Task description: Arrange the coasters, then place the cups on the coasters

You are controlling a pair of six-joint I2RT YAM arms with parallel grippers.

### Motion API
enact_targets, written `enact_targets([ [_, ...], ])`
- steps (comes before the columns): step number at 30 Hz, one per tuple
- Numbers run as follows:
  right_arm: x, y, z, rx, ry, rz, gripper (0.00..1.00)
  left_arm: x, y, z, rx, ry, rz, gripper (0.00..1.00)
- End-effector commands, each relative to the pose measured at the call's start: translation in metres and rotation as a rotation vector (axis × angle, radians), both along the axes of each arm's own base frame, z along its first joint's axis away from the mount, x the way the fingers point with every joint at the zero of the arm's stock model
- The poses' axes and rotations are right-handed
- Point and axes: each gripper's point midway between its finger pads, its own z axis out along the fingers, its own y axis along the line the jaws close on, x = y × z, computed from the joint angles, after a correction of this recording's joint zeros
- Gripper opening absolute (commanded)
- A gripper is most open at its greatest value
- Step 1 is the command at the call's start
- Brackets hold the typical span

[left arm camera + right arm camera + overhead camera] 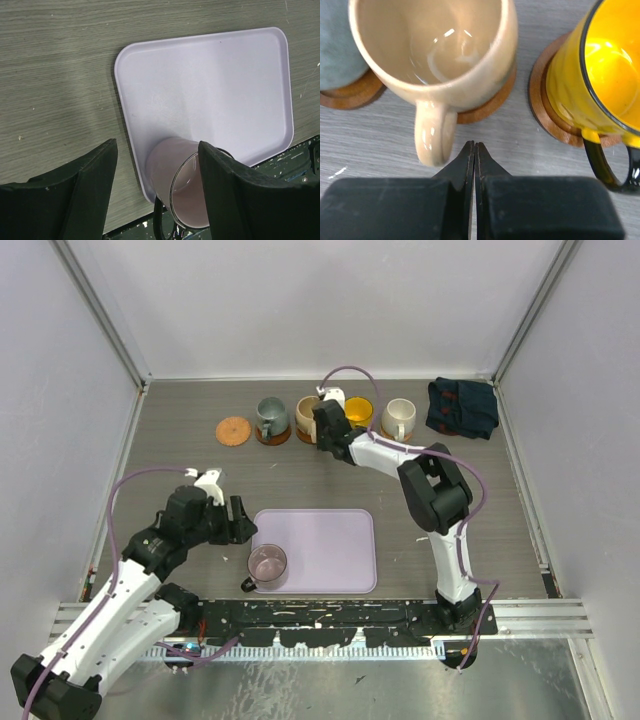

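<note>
I am hovering my left pincer [157, 145] with jaws spread and nothing pinched, over the translucent pinkish-purple handled cup [167, 172]. That cup is standing upright on the near-left corner of the lavender rectangular tray [210, 90]. I am holding my right pincer [474, 146] pressed together and empty, just beside the handle of the tan glazed mug [435, 45], which is sitting on a brown disc.

Step in hand, as I judge it: fetching the last cup. One round orange-brown wooden coaster [232, 430] is lying bare at the row's left end.

Next move calls for lowering the left jaws around the cup wall, closing them, and carrying the cup there.
</note>
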Motion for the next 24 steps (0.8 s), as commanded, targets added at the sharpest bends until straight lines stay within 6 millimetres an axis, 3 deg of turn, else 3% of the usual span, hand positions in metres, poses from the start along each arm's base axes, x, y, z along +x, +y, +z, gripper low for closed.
enact_targets([
  [1,-0.001,-0.012,0.048,0.044,-0.087,-0.060,0.01,-0.005,-0.005,0.013,-0.040,-0.013,-0.021,0.67],
  [8,-0.022,-0.025,0.066,0.086,-0.092,-0.081,0.15,-0.025,-0.024,0.016,-0.092,0.044,-0.079,0.68],
  [12,-0.035,-0.027,0.081,0.118,-0.086,-0.065,0.18,-0.038,-0.033,0.014,-0.095,0.084,-0.105,0.68],
  [19,-0.066,-0.029,0.102,0.168,-0.086,0.001,0.25,-0.048,-0.033,0.006,-0.038,0.144,-0.089,0.68],
  [24,-0.089,-0.034,0.101,0.169,-0.071,0.042,0.31,-0.049,-0.027,0.008,0.000,0.148,-0.063,0.70],
])
